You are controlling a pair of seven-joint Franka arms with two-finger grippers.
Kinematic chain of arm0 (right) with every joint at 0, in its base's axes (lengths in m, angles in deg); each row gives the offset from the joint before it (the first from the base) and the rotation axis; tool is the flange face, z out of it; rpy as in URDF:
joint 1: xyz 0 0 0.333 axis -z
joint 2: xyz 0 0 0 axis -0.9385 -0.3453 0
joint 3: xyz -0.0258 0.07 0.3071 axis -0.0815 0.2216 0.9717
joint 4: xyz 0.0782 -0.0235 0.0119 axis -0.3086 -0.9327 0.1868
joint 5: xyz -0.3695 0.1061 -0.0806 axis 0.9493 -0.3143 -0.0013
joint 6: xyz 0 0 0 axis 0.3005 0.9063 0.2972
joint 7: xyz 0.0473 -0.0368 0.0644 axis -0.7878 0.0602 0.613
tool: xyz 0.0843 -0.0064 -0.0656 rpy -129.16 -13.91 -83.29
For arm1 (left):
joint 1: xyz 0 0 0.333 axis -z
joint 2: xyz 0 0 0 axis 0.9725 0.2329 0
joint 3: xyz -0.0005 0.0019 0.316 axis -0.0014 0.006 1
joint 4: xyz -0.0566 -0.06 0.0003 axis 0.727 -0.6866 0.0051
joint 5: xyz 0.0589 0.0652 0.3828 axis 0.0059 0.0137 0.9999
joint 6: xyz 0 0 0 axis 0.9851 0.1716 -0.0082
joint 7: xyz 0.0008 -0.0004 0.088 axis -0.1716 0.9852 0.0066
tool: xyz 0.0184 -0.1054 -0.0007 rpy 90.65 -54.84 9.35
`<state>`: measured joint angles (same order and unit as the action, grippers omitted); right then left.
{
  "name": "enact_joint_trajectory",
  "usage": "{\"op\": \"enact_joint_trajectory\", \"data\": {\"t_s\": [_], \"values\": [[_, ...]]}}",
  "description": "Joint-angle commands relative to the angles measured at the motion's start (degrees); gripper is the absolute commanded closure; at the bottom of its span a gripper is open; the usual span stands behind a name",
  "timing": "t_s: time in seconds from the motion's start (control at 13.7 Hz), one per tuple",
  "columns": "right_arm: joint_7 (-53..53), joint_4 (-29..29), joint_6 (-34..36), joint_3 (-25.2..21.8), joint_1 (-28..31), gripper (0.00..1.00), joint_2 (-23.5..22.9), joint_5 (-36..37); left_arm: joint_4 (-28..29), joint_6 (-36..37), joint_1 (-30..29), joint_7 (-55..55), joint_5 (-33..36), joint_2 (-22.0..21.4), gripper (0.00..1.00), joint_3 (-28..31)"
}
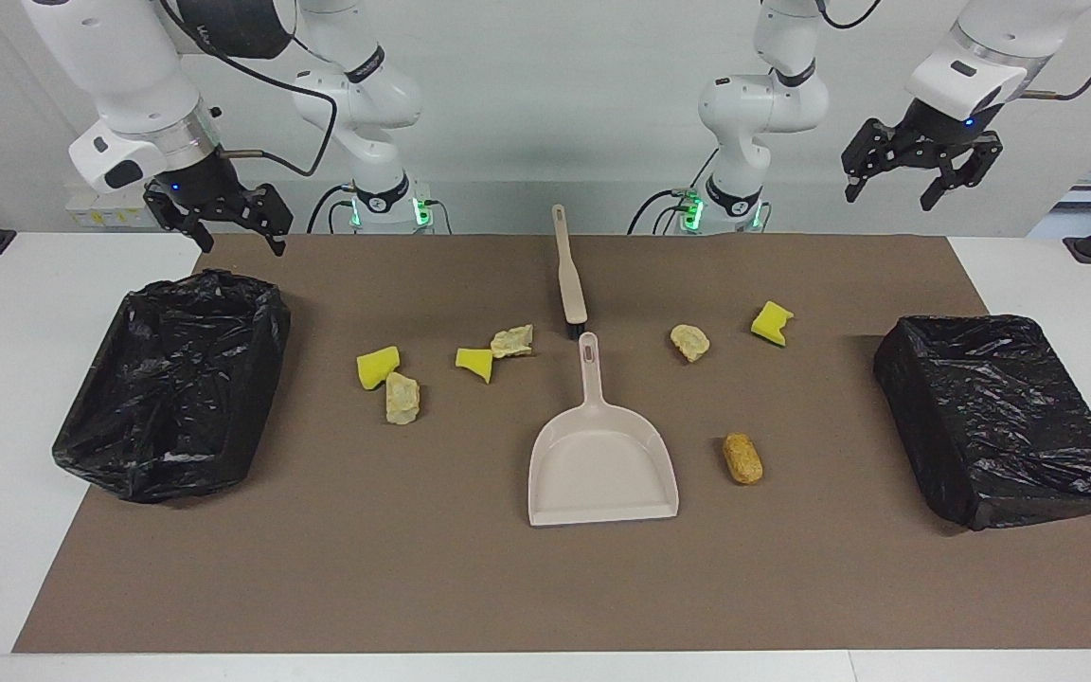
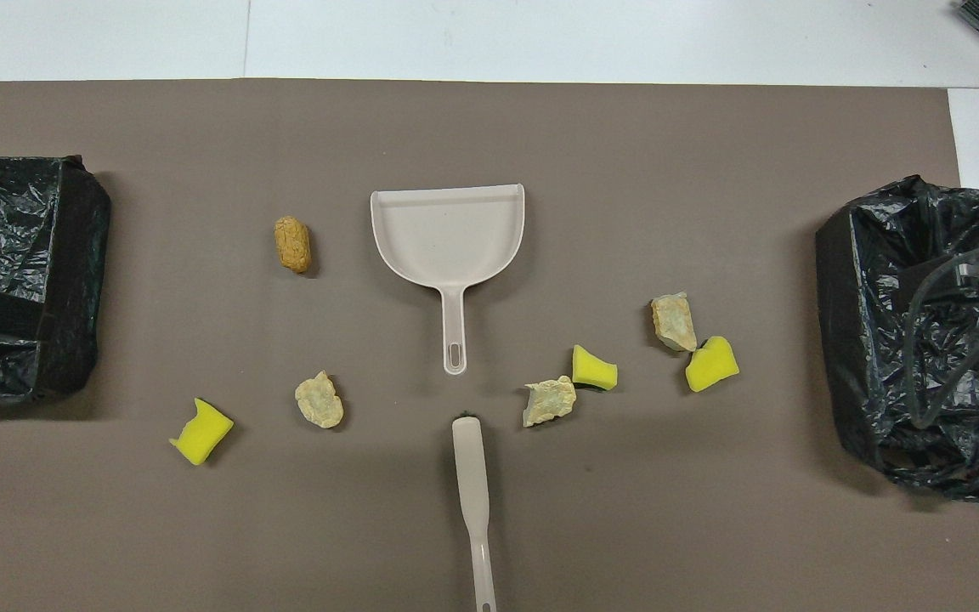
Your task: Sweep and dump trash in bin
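Several scraps of trash lie on the brown mat: yellow sponge wedges (image 1: 378,367) (image 1: 474,363) (image 1: 772,323), pale beige chunks (image 1: 402,398) (image 1: 512,341) (image 1: 689,341) and a golden-brown lump (image 1: 742,458). The beige dustpan (image 1: 602,455) lies mid-mat with its handle toward the robots. The brush (image 1: 568,275) lies nearer the robots, in line with that handle. My right gripper (image 1: 241,237) hangs open and empty in the air over one bin (image 1: 176,388). My left gripper (image 1: 891,194) hangs open and empty, high at the left arm's end.
Two bins lined with black bags stand at the mat's ends, one at the right arm's end (image 2: 914,340) and one at the left arm's end (image 2: 14,272). The dustpan (image 2: 449,234) and brush (image 2: 472,493) lie between them. White table surrounds the mat.
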<state>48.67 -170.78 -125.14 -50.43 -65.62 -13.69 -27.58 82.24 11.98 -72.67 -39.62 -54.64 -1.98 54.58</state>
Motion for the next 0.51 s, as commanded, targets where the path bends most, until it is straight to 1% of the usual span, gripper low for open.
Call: {"op": "enact_joint_trajectory", "data": {"t_s": [0.0, 0.44], "values": [[-0.93, -1.04, 0.55, 0.33, 0.56, 0.00, 1.08, -0.83, -0.15, 0.64, -0.43, -0.16, 0.68, -0.48, 0.00, -0.48], [-0.58, -1.30, 0.55, 0.33, 0.48, 0.00, 1.26, -0.74, -0.07, 0.63, 0.18, 0.19, 0.68, -0.48, 0.00, -0.83]]}}
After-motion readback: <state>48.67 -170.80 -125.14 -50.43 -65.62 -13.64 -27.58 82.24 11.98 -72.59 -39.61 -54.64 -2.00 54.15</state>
